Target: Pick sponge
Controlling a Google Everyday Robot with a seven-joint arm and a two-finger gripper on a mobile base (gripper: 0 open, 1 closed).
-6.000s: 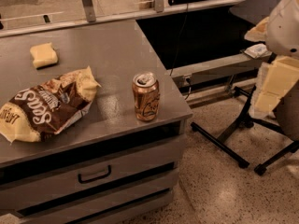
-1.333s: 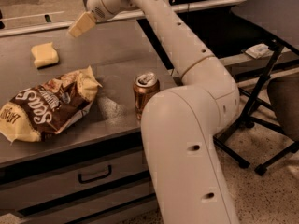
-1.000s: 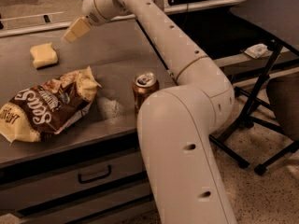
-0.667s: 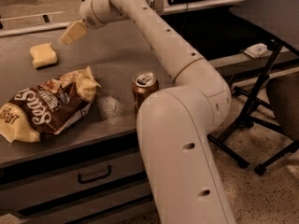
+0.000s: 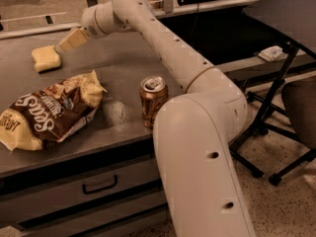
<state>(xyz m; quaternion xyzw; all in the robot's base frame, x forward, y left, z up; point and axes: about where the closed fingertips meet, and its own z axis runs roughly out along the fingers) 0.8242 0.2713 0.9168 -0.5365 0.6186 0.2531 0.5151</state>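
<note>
The sponge (image 5: 46,59) is a small pale yellow block lying flat at the far left of the grey counter (image 5: 118,58). My gripper (image 5: 63,44) reaches across the counter on the long white arm (image 5: 163,48). Its pale yellow fingers (image 5: 72,39) point down and left, just right of and slightly above the sponge, close to its right edge. Nothing is held.
A brown-and-yellow chip bag (image 5: 47,111) lies at the counter's front left. A soda can (image 5: 153,101) stands upright near the front edge. A drawer handle (image 5: 99,186) is below. A black stand with legs (image 5: 276,107) is on the right.
The gripper has moved left and down across the counter, from the back middle toward the sponge. The sponge, bag and can have not moved.
</note>
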